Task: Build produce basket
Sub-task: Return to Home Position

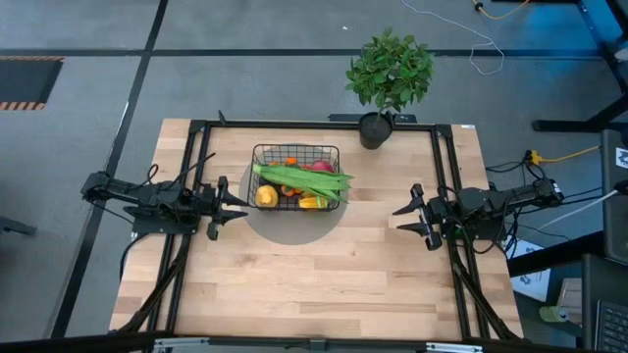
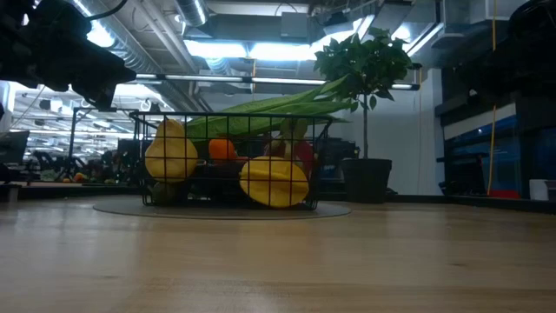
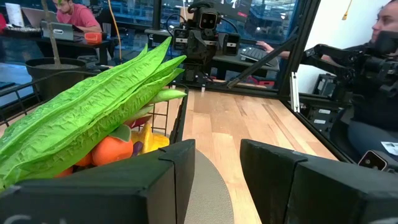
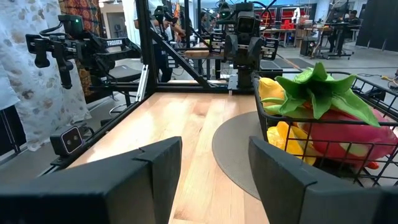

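The black wire basket [image 1: 296, 147], long green pods [image 1: 302, 177] lying across its top, stands on the counter [image 1: 314, 275]. The left claw [image 1: 235, 208] at its 8 o'clock and the right claw [image 1: 402, 218] at its 4 o'clock are both partly open and empty.

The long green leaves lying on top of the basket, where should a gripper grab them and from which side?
Probably mid-length on the long green leaves, straight down from above, fingers closing across their narrow width. They lie flat atop the other produce, and the wire walls of the basket block a sideways approach. The left gripper and right gripper sit open either side of it.
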